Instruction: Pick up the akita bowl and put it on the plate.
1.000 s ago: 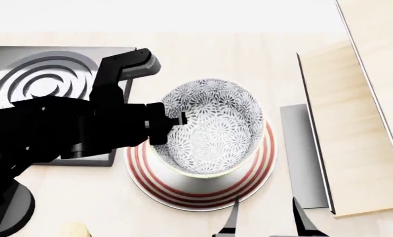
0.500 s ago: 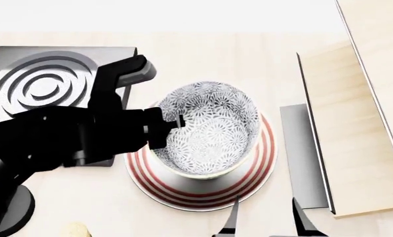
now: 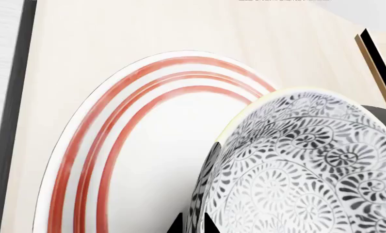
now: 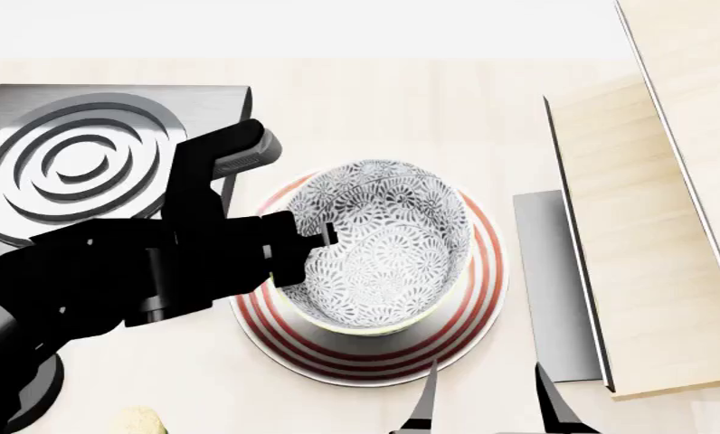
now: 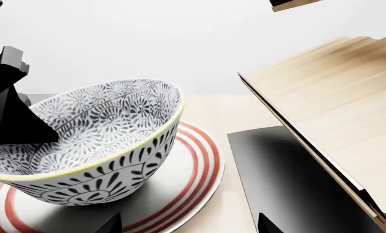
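Note:
The akita bowl (image 4: pixel 384 244), white with a dense dark floral pattern, hangs tilted low over the middle of the plate (image 4: pixel 336 360), a white plate with red rings. Whether its base touches the plate I cannot tell. My left gripper (image 4: pixel 321 238) is shut on the bowl's left rim. In the left wrist view its gripper (image 3: pixel 194 226) has the bowl's wall (image 3: pixel 309 165) pinched between the two tips, with the plate (image 3: pixel 148 145) behind. My right gripper (image 4: pixel 487 402) stands open at the plate's near edge. The right wrist view shows that gripper (image 5: pixel 189 225) holding nothing, with the bowl (image 5: pixel 96 141) and plate (image 5: pixel 196 162) ahead of it.
A square grey stove burner (image 4: pixel 77 163) with concentric rings lies at the back left, partly under my left arm. Pale wooden panels (image 4: pixel 649 235) rise at the right, with a grey slab (image 4: pixel 554 280) beside the plate. A small yellowish thing (image 4: pixel 137 420) shows at the bottom left.
My left arm has come down with the bowl. The bowl now sits lower, close over the plate. The right gripper has not moved.

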You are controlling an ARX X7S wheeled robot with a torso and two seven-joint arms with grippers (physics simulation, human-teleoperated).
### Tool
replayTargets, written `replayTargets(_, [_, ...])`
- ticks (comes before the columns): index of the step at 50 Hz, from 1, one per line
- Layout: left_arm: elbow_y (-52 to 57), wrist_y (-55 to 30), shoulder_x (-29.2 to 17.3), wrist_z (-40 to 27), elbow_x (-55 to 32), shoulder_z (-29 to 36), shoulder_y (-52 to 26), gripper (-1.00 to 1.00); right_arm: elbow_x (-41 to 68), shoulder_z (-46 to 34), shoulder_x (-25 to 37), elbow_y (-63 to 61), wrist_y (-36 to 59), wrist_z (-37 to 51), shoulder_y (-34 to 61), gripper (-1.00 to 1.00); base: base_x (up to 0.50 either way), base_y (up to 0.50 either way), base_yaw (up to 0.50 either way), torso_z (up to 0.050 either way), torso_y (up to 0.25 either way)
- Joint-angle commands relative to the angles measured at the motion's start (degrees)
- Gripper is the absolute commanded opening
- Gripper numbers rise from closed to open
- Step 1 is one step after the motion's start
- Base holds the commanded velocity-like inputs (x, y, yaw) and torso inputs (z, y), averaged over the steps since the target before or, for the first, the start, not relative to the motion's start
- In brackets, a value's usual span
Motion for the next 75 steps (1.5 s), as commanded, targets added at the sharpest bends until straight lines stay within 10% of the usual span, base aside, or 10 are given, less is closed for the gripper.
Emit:
replayTargets(1, [0.32, 0.65, 0.06, -0.27, 0.1, -1.67, 0.66, -1.0, 0.05, -0.13, 0.11, -0.14, -0.03, 0.07, -0.06, 1.0, 0.0, 0.0, 0.0, 0.0, 0.0])
replayTargets(15, [0.86, 1.32, 0.06, 0.11, 0.83, -2.19, 1.06, -1.0, 0.4, -0.23, 0.01, 0.59, -0.37, -0.27, 0.14, 1.0, 0.0, 0.0, 0.0, 0.0, 0.0])
replayTargets(16, [0.88, 1.05, 0.06, -0.11, 0.84, -2.15, 1.01, 1.0, 0.49, -0.2, -0.03, 0.73, -0.41, -0.28, 0.17, 1.0, 0.01, 0.0, 0.0, 0.0, 0.0])
replayTargets(63, [-3.36, 0.5, -0.22, 0.27, 11.29, -1.2, -8.63, 1.0, 0.47, -1.42, -0.11, -0.13, -0.03, -0.29, 0.5, 1.0, 0.0, 0.0, 0.0, 0.0, 0.0])
replayTargets(75, [45.99, 11.89, -26.06, -24.75, 12.71, -6.45, -13.19, 1.0, -0.29, -2.28, -0.22, -1.01, 0.45, 0.09, 0.34, 1.0, 0.0, 0.0, 0.0, 0.0, 0.0])
